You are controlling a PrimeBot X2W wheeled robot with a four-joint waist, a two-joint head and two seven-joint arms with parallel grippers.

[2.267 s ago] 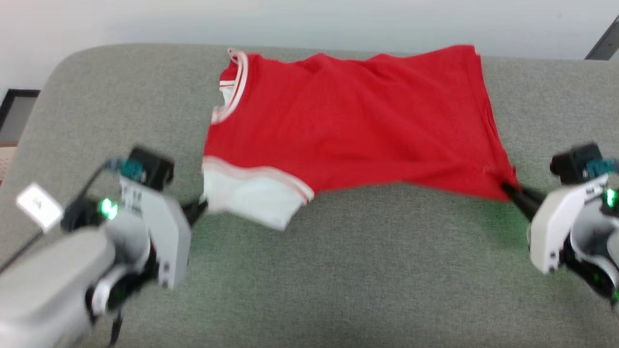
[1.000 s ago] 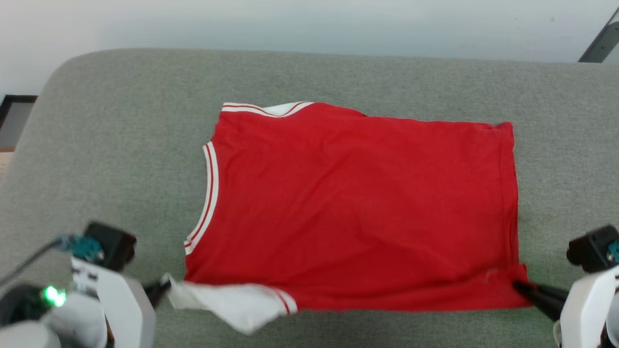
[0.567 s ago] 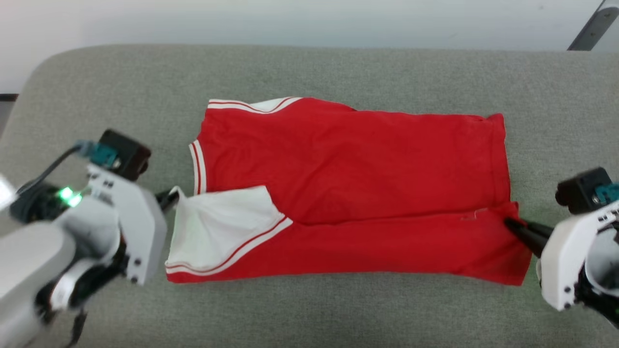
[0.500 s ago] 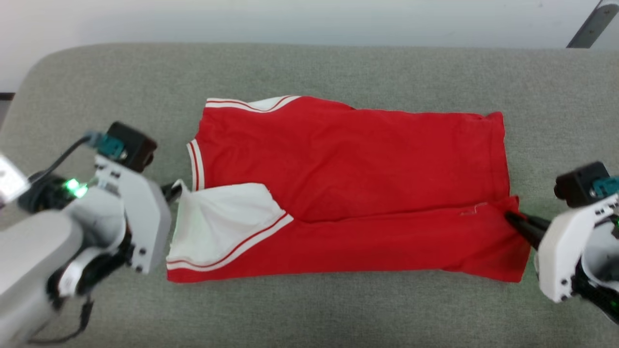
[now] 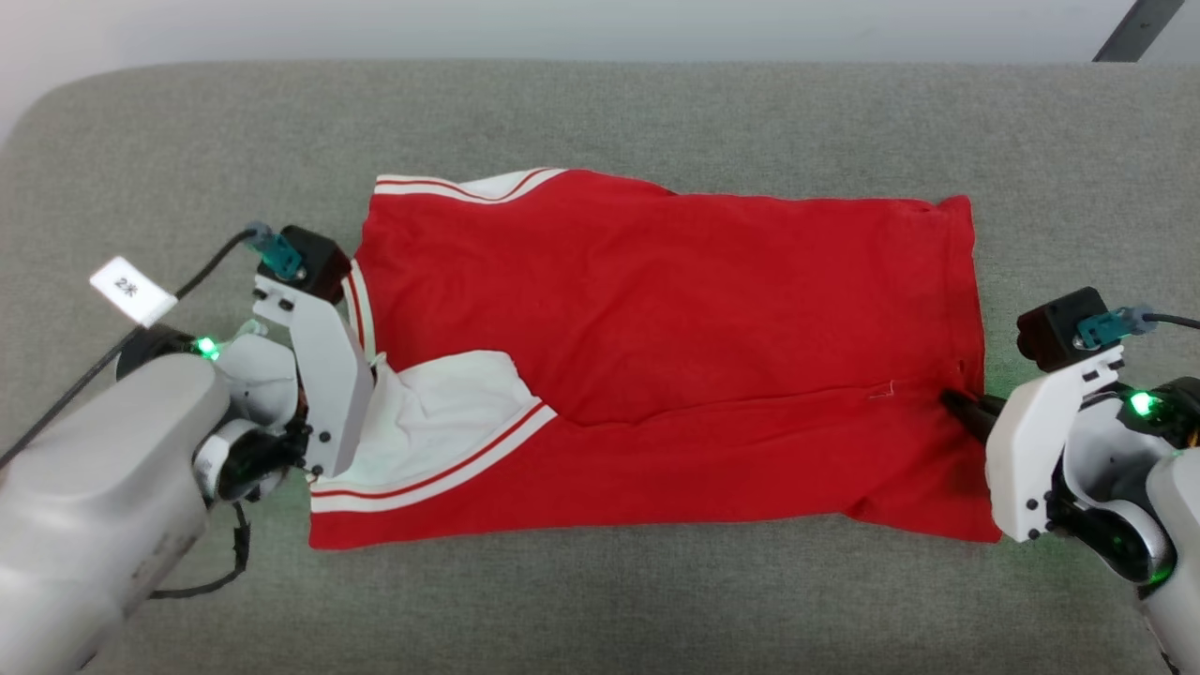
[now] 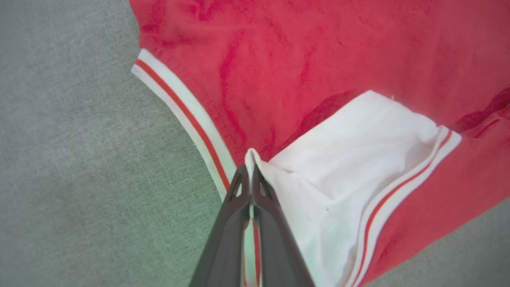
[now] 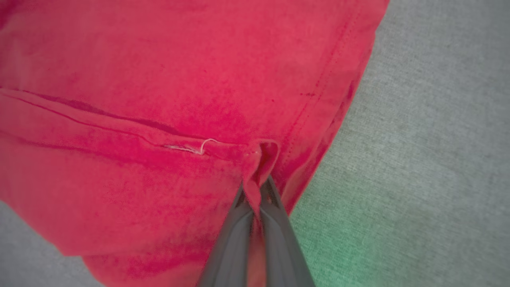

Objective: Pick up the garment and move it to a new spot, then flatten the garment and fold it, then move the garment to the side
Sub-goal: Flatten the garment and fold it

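The garment [image 5: 656,309], red with white striped trim, lies flat across the grey cushioned surface with its collar toward the left. Its near strip is doubled back over the body, leaving a crease line from the white sleeve [image 5: 441,412] to the right hem. My left gripper [image 5: 373,364] is shut on the white sleeve's edge [image 6: 255,159], fingers pinched together [image 6: 250,177]. At the garment's right side my right gripper [image 5: 954,403] is shut on a bunched fold of the red hem [image 7: 259,159], with the cloth pinched between its fingers [image 7: 257,191]. No lettering shows on the garment.
The grey padded surface [image 5: 600,600] extends well beyond the garment on all sides, with a rounded far-left corner. A white tag [image 5: 133,291] hangs on the left arm's cable. A pale wall and a dark slanted bar [image 5: 1130,23] lie past the far edge.
Both grippers carried the garment's near edge away from me and over the body, turning the near strip into a fold. The left gripper moved further in, bunching the sleeve. The camera also tilted.
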